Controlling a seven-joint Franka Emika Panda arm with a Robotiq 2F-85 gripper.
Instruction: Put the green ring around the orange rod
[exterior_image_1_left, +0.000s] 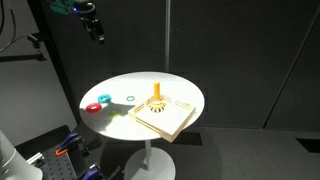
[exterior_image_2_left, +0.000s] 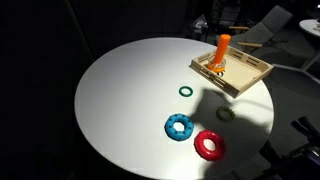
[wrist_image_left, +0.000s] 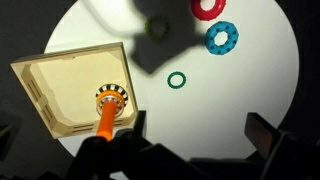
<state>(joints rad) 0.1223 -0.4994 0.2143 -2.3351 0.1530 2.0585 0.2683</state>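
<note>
The orange rod (exterior_image_1_left: 158, 93) (exterior_image_2_left: 222, 50) (wrist_image_left: 107, 121) stands upright on a striped round base on a pale square wooden board (exterior_image_1_left: 172, 118) (exterior_image_2_left: 247, 78) (wrist_image_left: 60, 85) on the round white table. The green ring (wrist_image_left: 155, 27) (exterior_image_2_left: 226, 113) lies flat on the table in the arm's shadow, between the board and the red ring, and looks dull there. My gripper (exterior_image_1_left: 97, 35) (wrist_image_left: 195, 140) hangs high above the table, open and empty, far from the ring and the rod.
A red ring (exterior_image_1_left: 94, 108) (exterior_image_2_left: 209, 145) (wrist_image_left: 207, 7), a light-blue ring (exterior_image_1_left: 105, 99) (exterior_image_2_left: 179, 127) (wrist_image_left: 222, 38) and a thin dark-teal hoop (exterior_image_1_left: 131, 97) (exterior_image_2_left: 185, 91) (wrist_image_left: 177, 80) lie on the white table (exterior_image_1_left: 185, 92). The surroundings are dark.
</note>
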